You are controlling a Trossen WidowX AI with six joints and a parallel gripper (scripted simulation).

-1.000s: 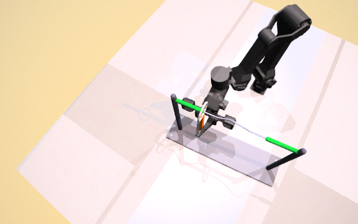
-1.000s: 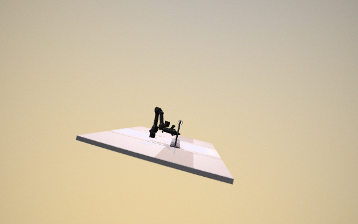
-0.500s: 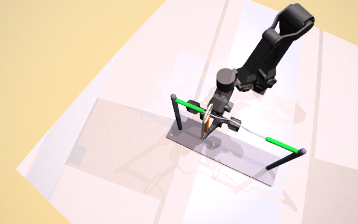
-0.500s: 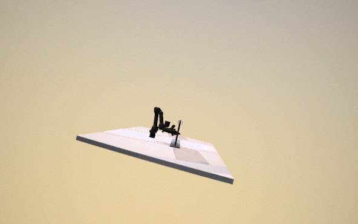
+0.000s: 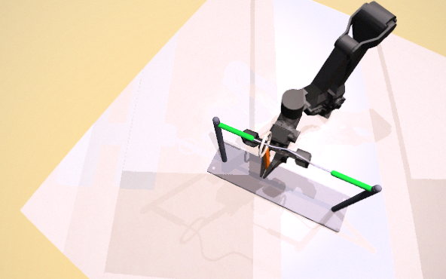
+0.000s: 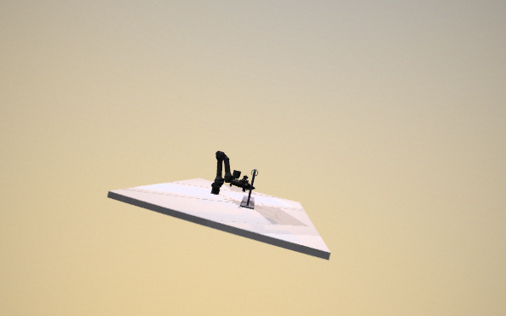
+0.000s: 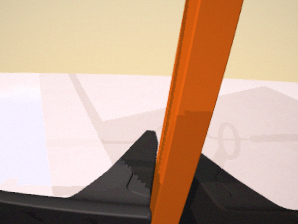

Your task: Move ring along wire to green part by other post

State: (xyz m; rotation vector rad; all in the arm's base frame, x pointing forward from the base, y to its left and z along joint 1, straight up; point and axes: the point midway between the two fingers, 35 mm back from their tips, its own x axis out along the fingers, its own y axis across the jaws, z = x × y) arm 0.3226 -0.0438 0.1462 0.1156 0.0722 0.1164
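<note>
Gripper [image 5: 266,171] [image 6: 253,188] [image 7: 158,140] pinches the orange handle [image 5: 267,158] [image 7: 200,95] between its fingers.

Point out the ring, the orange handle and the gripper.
ring [image 5: 261,151] [image 6: 257,172]: top and exterior views, on its rim
orange handle [image 5: 267,158] [image 7: 200,90]: top and wrist views, on its shaft
gripper [image 5: 264,174] [image 6: 253,188] [image 7: 158,140]: all three views, between its fingertips

Posts, dark: two [image 5: 220,141] [image 5: 355,199]. Wire, one [image 5: 317,167], with green parts, two [image 5: 236,131] [image 5: 352,180]. Ring, one [image 5: 262,150]; orange handle, one [image 5: 267,158] [image 7: 195,110]. Base plate, one [image 5: 316,215]. Robot arm, one [image 5: 331,68] [image 6: 220,166]; claw, one [image 5: 265,174] [image 7: 172,145].
</note>
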